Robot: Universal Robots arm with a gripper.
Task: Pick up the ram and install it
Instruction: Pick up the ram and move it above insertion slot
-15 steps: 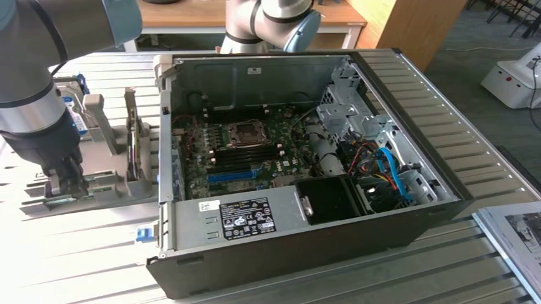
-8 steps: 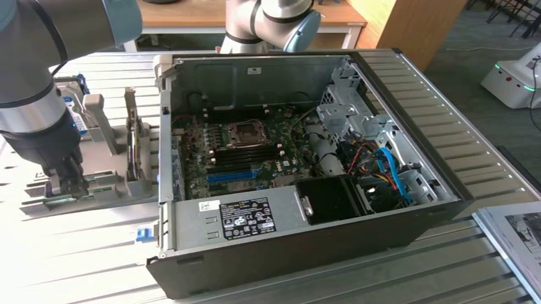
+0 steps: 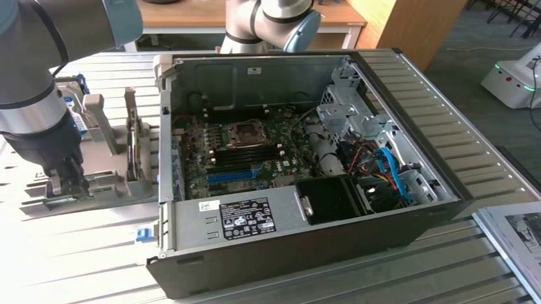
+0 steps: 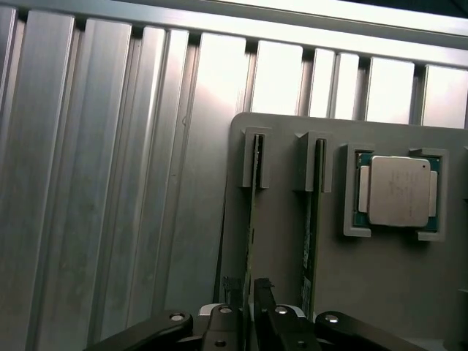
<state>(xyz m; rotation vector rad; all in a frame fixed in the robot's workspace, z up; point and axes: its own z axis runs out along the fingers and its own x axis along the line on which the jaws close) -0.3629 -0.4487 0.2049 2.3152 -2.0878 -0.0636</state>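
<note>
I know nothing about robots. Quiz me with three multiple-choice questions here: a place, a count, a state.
1. The gripper is: A on a chair; B at the grey holder; C on the floor.
2. Green sticks standing in the holder: A one; B four; C two.
3. The computer case is: A open; B closed; C upside down.
B: it is right at the ram standing there. C: the ram and another stick. A: the motherboard shows.
</note>
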